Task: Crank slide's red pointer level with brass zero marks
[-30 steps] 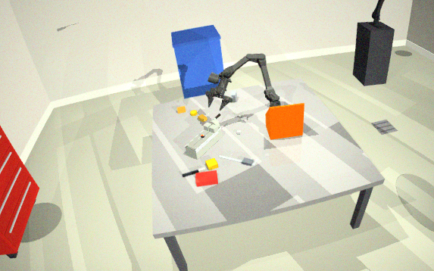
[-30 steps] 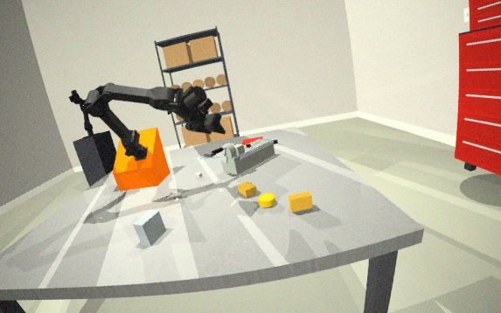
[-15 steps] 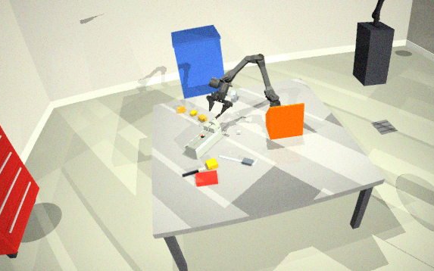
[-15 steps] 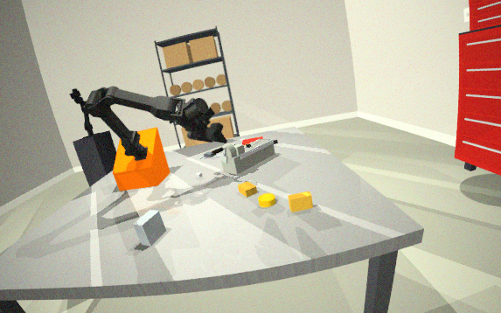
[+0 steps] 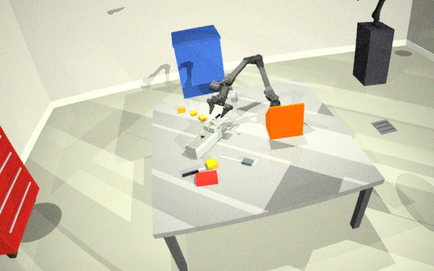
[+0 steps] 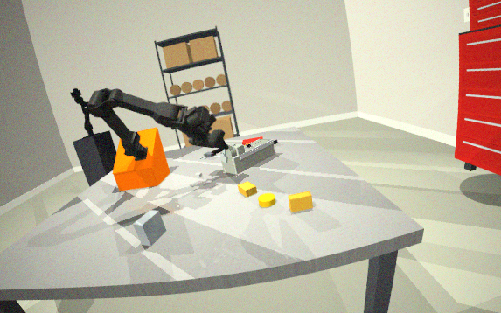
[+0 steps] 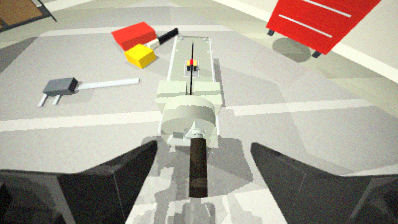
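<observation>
The machine [image 5: 203,143] [image 6: 252,154] [image 7: 192,75] is a pale grey block with a long slide track, lying mid-table. Its round crank disc [image 7: 189,116] faces me in the wrist view, with a dark handle [image 7: 198,167] sticking out toward the camera. The slide's red pointer [image 7: 191,63] [image 5: 202,135] sits partway along the track; the brass marks are too small to make out. My gripper [image 7: 204,145] [image 5: 218,110] [image 6: 217,146] is open and empty. It hovers at the crank end, its fingers standing wide on either side of the handle and apart from it.
A red block [image 5: 207,178] [image 7: 132,35], a yellow cube [image 5: 212,163] [image 7: 140,55] and a grey brush-like tool [image 5: 246,161] [image 7: 60,86] lie beyond the machine. Three yellow pieces [image 5: 192,113] [image 6: 274,198] lie to one side. An orange box [image 5: 284,121] [image 6: 140,163] stands at the arm's base.
</observation>
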Robot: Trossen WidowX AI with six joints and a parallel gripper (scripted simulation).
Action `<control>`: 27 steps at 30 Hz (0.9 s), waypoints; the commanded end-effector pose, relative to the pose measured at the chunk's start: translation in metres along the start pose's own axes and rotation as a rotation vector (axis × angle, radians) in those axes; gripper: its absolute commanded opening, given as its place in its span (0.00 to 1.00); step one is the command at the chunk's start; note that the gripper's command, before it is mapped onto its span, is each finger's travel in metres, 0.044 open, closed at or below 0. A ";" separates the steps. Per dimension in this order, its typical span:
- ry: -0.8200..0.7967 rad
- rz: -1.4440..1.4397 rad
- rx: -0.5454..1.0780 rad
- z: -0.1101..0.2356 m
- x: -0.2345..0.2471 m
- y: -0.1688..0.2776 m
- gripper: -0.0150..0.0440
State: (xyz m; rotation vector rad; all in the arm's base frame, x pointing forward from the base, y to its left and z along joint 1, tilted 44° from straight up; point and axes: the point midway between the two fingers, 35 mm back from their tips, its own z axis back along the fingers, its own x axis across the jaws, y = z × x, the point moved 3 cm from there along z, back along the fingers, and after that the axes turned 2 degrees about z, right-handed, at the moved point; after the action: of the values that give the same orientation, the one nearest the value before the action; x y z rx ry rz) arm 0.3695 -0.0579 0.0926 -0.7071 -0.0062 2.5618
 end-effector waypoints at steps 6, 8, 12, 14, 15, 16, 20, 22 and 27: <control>-0.014 0.008 0.001 -0.015 0.005 0.012 1.00; -0.014 0.008 0.001 -0.017 0.005 0.014 1.00; -0.013 0.008 0.001 -0.021 0.006 0.019 1.00; -0.013 0.008 0.001 -0.023 0.006 0.021 1.00; -0.013 0.008 0.001 -0.024 0.006 0.022 1.00; -0.013 0.008 0.001 -0.025 0.006 0.023 1.00; -0.013 0.008 0.001 -0.025 0.006 0.023 0.91; -0.013 0.008 0.001 -0.025 0.006 0.023 0.82; -0.013 0.008 0.001 -0.025 0.006 0.023 0.60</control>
State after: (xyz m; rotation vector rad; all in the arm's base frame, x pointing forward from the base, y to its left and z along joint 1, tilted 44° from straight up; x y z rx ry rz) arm 0.3667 -0.0792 0.0676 -0.6954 -0.0022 2.5650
